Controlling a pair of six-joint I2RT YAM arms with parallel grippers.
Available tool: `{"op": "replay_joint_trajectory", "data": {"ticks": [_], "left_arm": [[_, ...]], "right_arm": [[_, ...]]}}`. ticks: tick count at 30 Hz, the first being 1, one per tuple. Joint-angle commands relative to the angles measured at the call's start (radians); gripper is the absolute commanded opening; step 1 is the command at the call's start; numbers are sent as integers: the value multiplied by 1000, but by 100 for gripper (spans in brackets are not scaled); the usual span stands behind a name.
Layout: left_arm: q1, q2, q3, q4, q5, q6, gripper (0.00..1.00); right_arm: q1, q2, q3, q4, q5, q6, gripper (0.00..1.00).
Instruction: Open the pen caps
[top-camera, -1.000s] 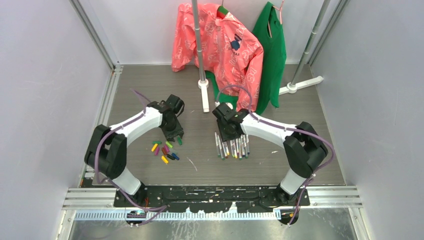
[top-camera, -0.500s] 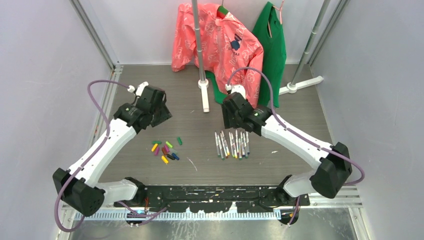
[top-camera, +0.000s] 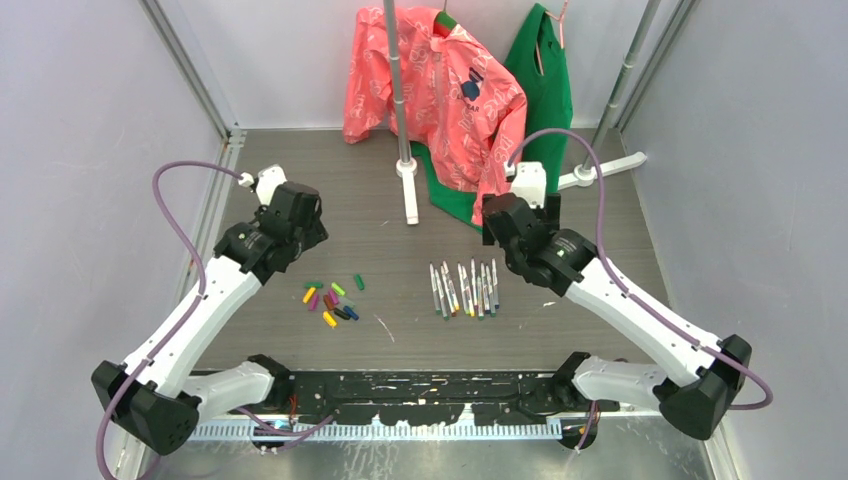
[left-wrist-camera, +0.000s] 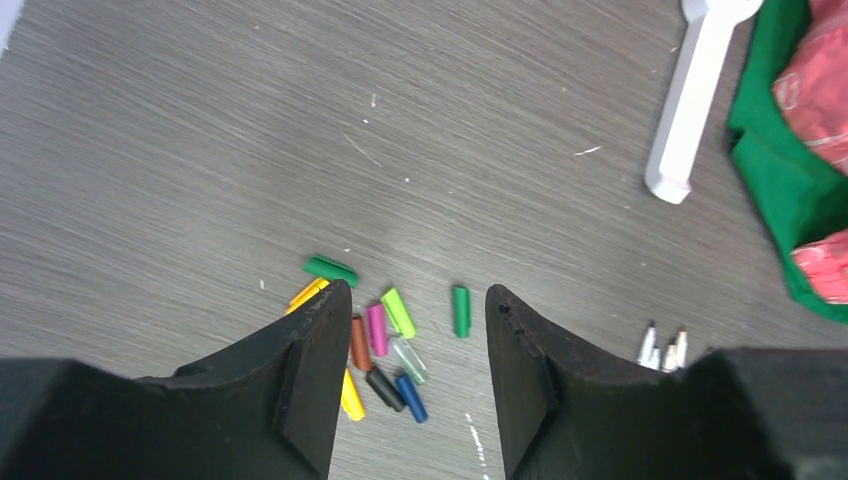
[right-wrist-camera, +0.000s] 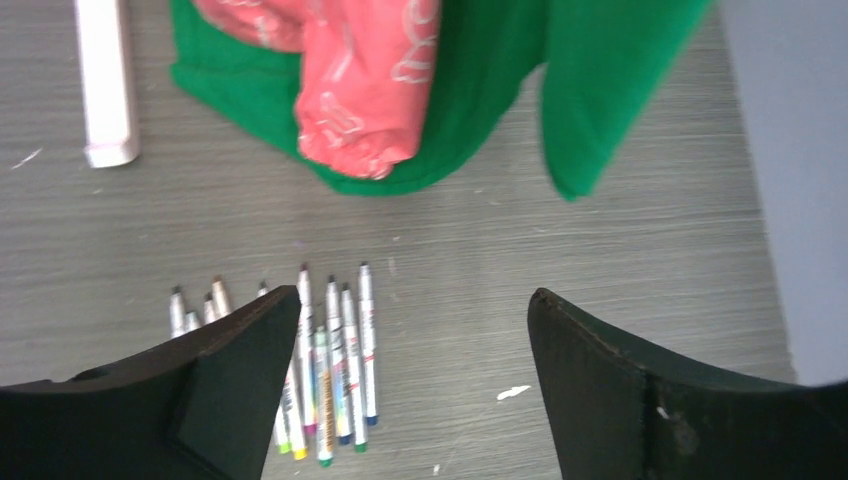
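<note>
Several loose pen caps (top-camera: 331, 300) in green, yellow, pink, brown, black and blue lie in a small heap on the grey table, left of centre. One green cap (top-camera: 358, 282) lies a little apart to the right. In the left wrist view the pen caps (left-wrist-camera: 385, 340) show on the table far below, between the fingers. Several uncapped pens (top-camera: 466, 290) lie side by side right of centre, tips pointing away. My left gripper (top-camera: 303, 232) hangs above and behind the caps, open and empty (left-wrist-camera: 415, 295). My right gripper (top-camera: 505, 228) is raised behind the pens (right-wrist-camera: 335, 360), wide open and empty (right-wrist-camera: 413, 300).
A white stand foot (top-camera: 410, 195) with its pole rises at mid-back. A pink garment (top-camera: 440, 90) and a green one (top-camera: 545, 110) hang behind it, their hems reaching the table near my right gripper. A second white foot (top-camera: 600, 170) lies at back right. Walls close both sides.
Both arms have lifted off the table and swung back and outward, away from the caps and the pens. Both grippers have opened wider, the right one most.
</note>
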Motion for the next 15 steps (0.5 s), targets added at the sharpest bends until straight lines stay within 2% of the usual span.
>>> {"op": "replay_joint_trajectory", "data": {"ticks": [1,2,7,15], "left_arm": [[-2,-42,-58,116,-90,101,52],[-2,-61,-76,140,-99,116,52],[-2,-140,-174,245,-143,211,53],[-2,-147,-226,254,-160,222,54]], "right_arm": [[-4,-69,-56,28,196,26,91],[-4,-82,-67,28,229,29,94],[-5,-129,-119,33,293,41,95],[-6,-159,-165,33,329,60,95]]}}
